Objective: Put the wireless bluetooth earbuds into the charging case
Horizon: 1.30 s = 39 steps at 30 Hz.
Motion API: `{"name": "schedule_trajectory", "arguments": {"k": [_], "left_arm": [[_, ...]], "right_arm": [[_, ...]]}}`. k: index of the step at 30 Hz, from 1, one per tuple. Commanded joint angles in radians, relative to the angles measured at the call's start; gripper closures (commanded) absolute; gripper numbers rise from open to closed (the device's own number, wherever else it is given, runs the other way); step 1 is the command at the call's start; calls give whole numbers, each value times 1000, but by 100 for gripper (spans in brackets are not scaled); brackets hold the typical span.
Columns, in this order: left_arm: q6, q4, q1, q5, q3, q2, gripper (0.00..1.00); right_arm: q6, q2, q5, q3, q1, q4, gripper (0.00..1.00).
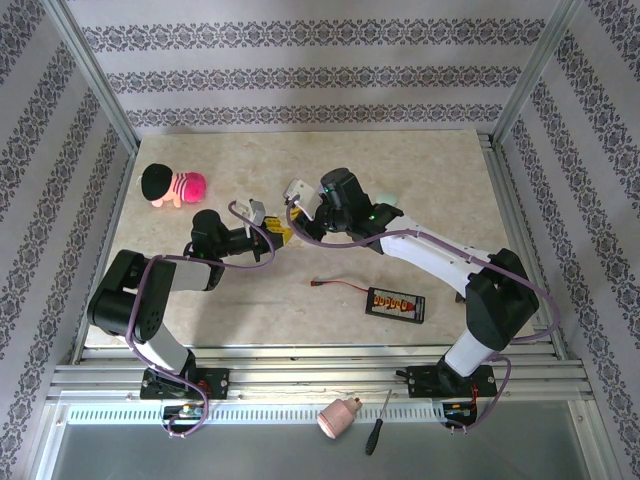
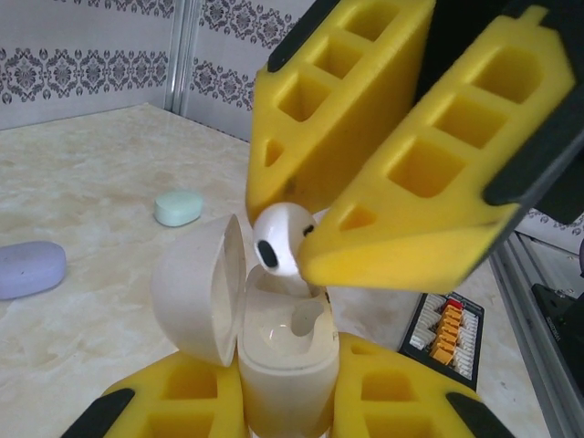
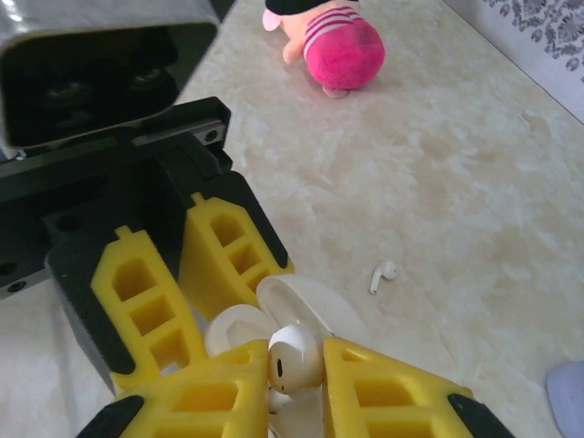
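My left gripper (image 2: 285, 388) is shut on the base of a white charging case (image 2: 283, 365), held upright with its lid (image 2: 196, 301) swung open to the left. My right gripper (image 3: 294, 365) is shut on a white earbud (image 3: 294, 358). In the left wrist view this earbud (image 2: 281, 239) hangs just above the case's open sockets, stem down, pinched between the right gripper's yellow fingers (image 2: 411, 210). A second white earbud (image 3: 383, 275) lies loose on the table to the right of the case. In the top view the two grippers, left (image 1: 268, 233) and right (image 1: 296, 207), meet at mid-table.
A pale green bar of soap and a lavender bar of soap lie on the marble table behind. A pink plush toy (image 1: 175, 185) sits at the back left. A black battery pack with a wire (image 1: 395, 303) lies in front. A screwdriver (image 1: 377, 422) rests off the table's near edge.
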Motion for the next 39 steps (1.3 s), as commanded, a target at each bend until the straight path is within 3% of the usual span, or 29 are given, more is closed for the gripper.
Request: {"name": "schedule_trajectory", "arguments": {"k": [1, 9, 15, 23, 39], "left_arm": [[-25, 68, 15, 14, 28, -1, 91], [-30, 63, 17, 22, 29, -21, 91], [-30, 64, 18, 25, 29, -22, 91], [-29, 73, 20, 27, 31, -20, 91], [-36, 79, 22, 23, 15, -34, 91]], "right_arm": [[-45, -19, -115, -12, 9, -42, 79], [-68, -30, -89, -12, 2, -65, 74], [10, -84, -93, -32, -26, -12, 49], [202, -102, -183, -47, -92, 58, 27], [240, 13, -205, 12, -113, -7, 23]]}}
